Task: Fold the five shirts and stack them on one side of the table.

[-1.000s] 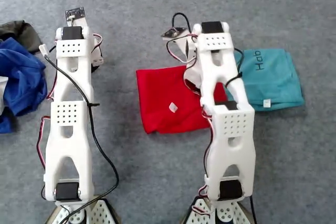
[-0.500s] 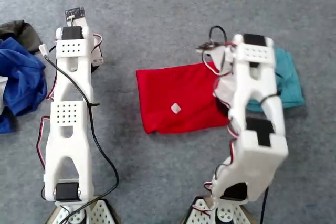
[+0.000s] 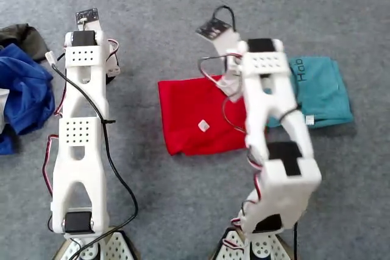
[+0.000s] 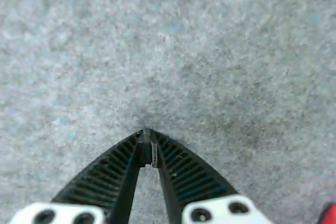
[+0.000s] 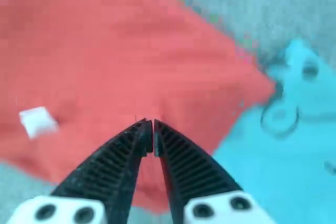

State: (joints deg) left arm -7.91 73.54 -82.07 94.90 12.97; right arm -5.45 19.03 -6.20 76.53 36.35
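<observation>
Red shirt: your red shirt (image 3: 195, 123) lay folded flat about mid-table, a rough rectangle between the two arms.
Teal shirt: the teal shirt (image 3: 323, 92) sat folded on its right. In the right wrist view the red edge ran straight up against the teal, so they were touching.
Right gripper: your right gripper (image 5: 148, 127) had its fingers pressed together with nothing between them. The tip pointed at the red cloth, near the corner next to the teal one.
In the way: the right arm (image 3: 271, 126) stretched right over the spot where red met teal, so from above you couldn't see that seam.
Unfolded pile: a blue shirt (image 3: 24, 92) was bunched up at the table's left edge, with a dark garment (image 3: 24, 38) behind it and a sliver of white cloth (image 3: 2, 105) at the very edge. All of it was well apart from the folded pair, and the left arm (image 3: 82, 120) lay between.
Left gripper: your left gripper (image 4: 147, 141) was closed tight too, over the bare grey table (image 4: 210, 51).
Open room: you had bare table past both arms toward the far edge, in the strip between the left arm and the red shirt, and in front of the red shirt.
Looks: the red one was smooth, with a small white tag (image 3: 203, 126) near its middle. The teal one had dark print near a far corner.
</observation>
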